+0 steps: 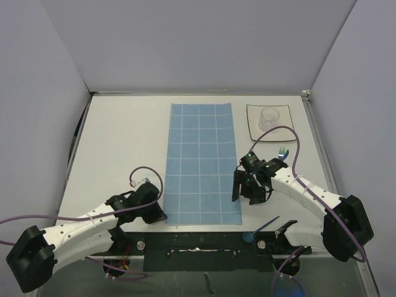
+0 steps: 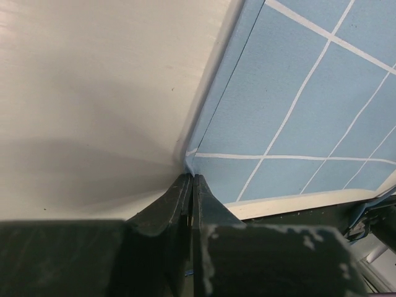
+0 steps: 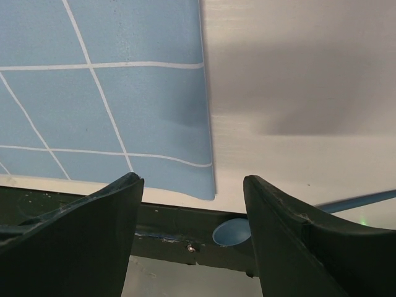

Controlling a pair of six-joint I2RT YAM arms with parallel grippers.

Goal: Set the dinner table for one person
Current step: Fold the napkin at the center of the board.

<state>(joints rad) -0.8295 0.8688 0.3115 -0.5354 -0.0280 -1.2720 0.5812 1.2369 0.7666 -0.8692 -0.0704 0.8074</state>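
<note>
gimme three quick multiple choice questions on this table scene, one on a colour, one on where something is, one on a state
1. What colour is the placemat? A blue with white grid lines; B plain red; C green.
2. Where is the clear glass? A at the table's near edge; B on the square plate; C on the placemat.
3. How is the left tool? A wide open; B holding a fork; C shut on the placemat's near-left corner.
Answers: 1 A, every view shows blue with white lines; 2 B, the glass stands on the plate at far right; 3 C, its fingers meet at that corner.
</note>
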